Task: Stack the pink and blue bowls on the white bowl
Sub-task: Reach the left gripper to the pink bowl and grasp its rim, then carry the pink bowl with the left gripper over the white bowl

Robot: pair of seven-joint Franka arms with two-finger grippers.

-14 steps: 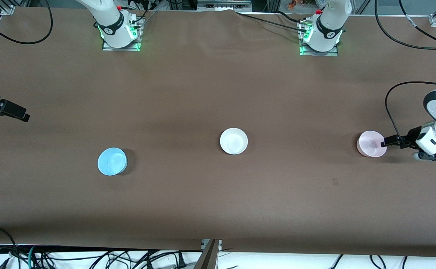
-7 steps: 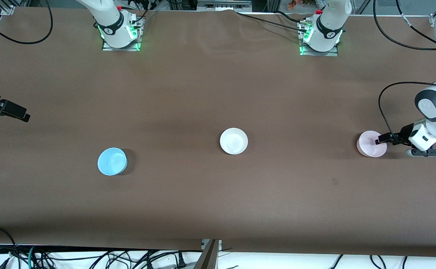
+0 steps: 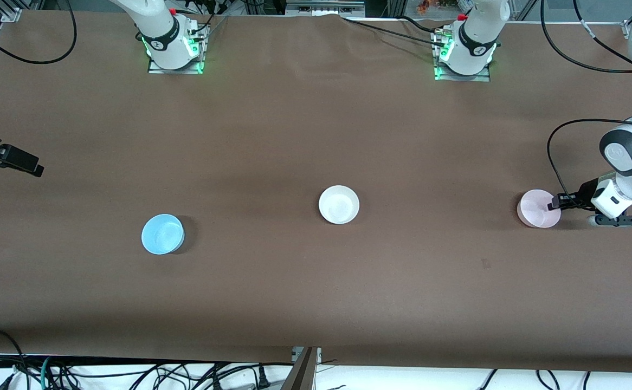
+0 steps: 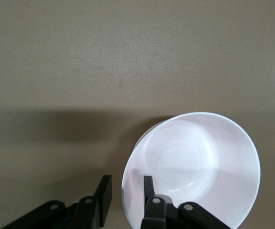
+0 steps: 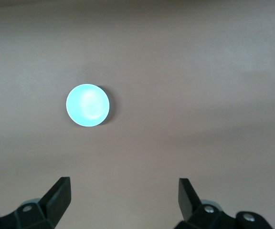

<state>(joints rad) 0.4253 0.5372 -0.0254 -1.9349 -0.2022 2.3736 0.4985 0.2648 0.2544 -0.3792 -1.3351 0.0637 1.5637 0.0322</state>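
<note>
The pale pink bowl (image 3: 535,208) sits upright on the brown table at the left arm's end. My left gripper (image 3: 553,206) is closing and straddles its rim: in the left wrist view one finger (image 4: 148,188) is inside the pink bowl (image 4: 195,157), the other finger (image 4: 105,193) is outside, with gaps to the wall. The white bowl (image 3: 339,204) stands mid-table. The sky blue bowl (image 3: 162,234) stands toward the right arm's end. My right gripper (image 3: 35,168) waits up in the air at that end, open wide and empty (image 5: 125,188), and its wrist view looks down on the blue bowl (image 5: 87,105).
The brown table cover (image 3: 316,135) is bare apart from the three bowls. The arm bases (image 3: 174,46) (image 3: 463,51) stand along the edge farthest from the front camera. Cables hang at the table edge nearest the front camera (image 3: 131,374).
My left gripper has moved in from beside the pink bowl until its fingers straddle the rim. The bowls and the right arm have not moved.
</note>
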